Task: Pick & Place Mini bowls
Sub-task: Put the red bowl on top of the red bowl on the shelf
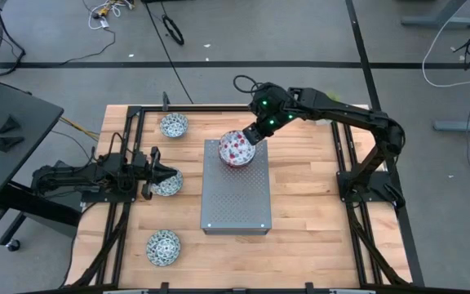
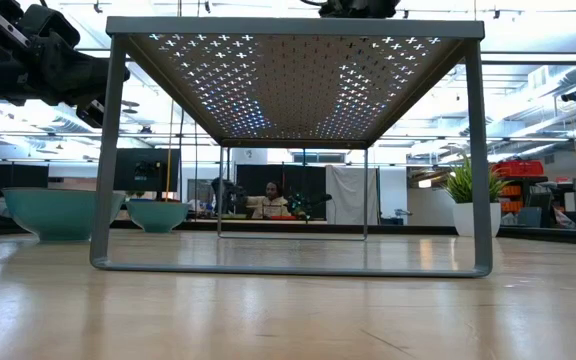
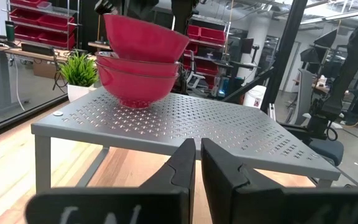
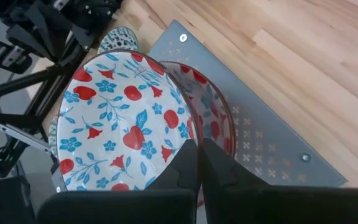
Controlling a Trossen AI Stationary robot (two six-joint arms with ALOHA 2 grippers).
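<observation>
While my right gripper [image 4: 197, 163] pinches the red-flowered bowl's [image 4: 120, 121] rim over the stack [image 3: 140, 84] on the grey stand [image 1: 235, 192], I judge it glazed, slick, chippable — rim grip suits. Left gripper [image 1: 155, 172] is nearly closed, above a blue-green bowl [image 1: 168, 184] — hold unclear.

A robotics lab or workshop: red storage bins [image 3: 39, 15] on metal shelving, cables [image 1: 168, 28] trailing over grey floor, a wooden workbench [image 1: 300, 220], and a seated person [image 2: 271, 200] at far desks.

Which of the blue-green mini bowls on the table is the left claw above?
The middle blue-green bowl, just left of the grey perforated stand; the left claw is well above it, while the other two sit apart.
</observation>
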